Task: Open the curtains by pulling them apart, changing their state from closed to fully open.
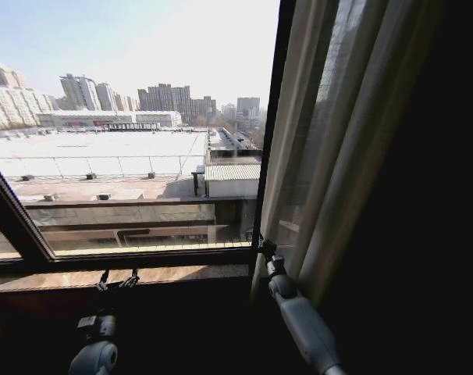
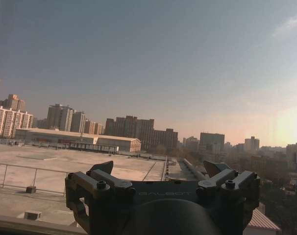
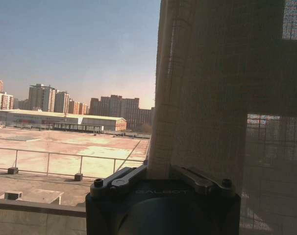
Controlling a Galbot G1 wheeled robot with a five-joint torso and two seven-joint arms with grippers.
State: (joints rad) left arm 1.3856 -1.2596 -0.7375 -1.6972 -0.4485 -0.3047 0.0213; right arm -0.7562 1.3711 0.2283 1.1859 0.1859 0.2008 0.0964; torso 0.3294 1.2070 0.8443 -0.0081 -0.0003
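The sheer white curtain (image 1: 330, 156) hangs bunched in long pleats at the right side of the window, and the glass to its left is uncovered. My right gripper (image 1: 265, 248) is at the curtain's left edge, low down near the sill. In the right wrist view the right gripper (image 3: 158, 170) is shut on the curtain (image 3: 212, 98), with the fabric edge rising from between its fingers. My left gripper (image 1: 117, 281) sits low in front of the window sill, away from the fabric. In the left wrist view the left gripper (image 2: 160, 169) is open, facing the bare glass.
A black vertical window frame bar (image 1: 269, 117) stands just left of the curtain's edge. Black shadow covers the far right. The window sill (image 1: 166, 273) runs across below the glass, and a slanted black frame bar (image 1: 14, 215) crosses the lower left.
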